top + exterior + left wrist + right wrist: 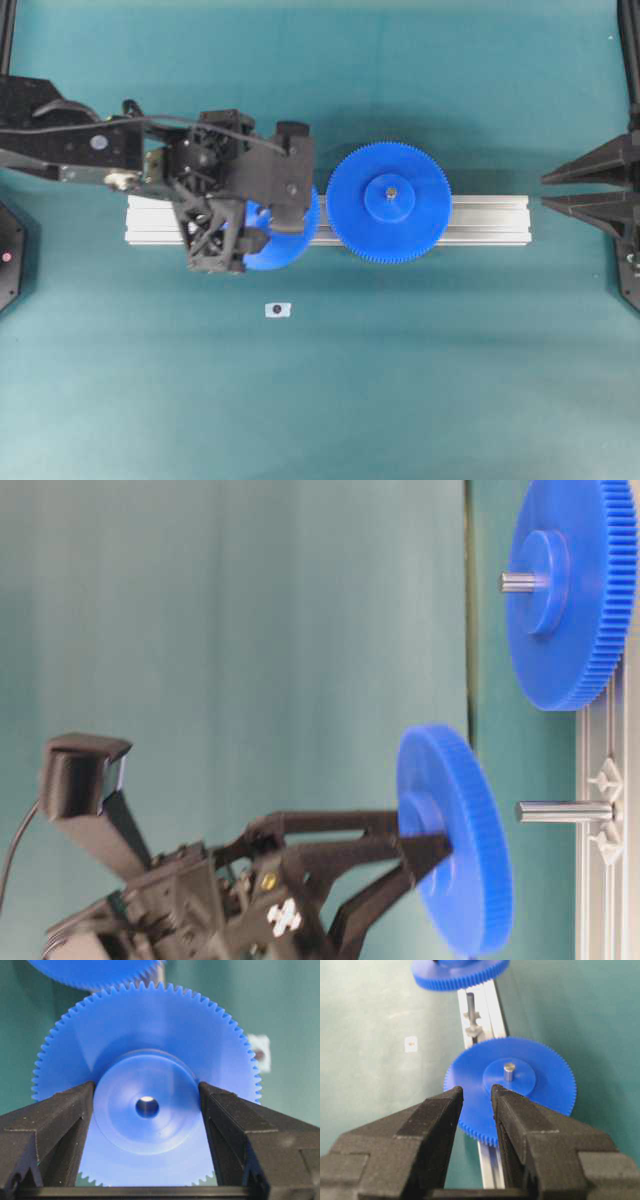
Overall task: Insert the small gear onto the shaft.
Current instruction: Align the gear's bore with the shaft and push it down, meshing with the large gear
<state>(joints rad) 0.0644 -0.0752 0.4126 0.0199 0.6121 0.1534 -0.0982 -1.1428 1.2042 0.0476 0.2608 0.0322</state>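
My left gripper (146, 1087) is shut on the raised hub of the small gear (150, 1045), one finger on each side. From table level the small gear (455, 840) hangs tilted just above the tip of the shaft (565, 811), with a thin gap between them. A silvery glint shows through the gear's centre hole. From overhead the left gripper (262, 228) covers most of the small gear (290, 240). My right gripper (476, 1091) hangs at the right edge with its fingers a little apart and nothing between them.
The larger blue gear (389, 202) sits on its own pin on the aluminium rail (490, 220), right of the shaft. A small white tag with a dark dot (278, 310) lies on the green mat in front of the rail.
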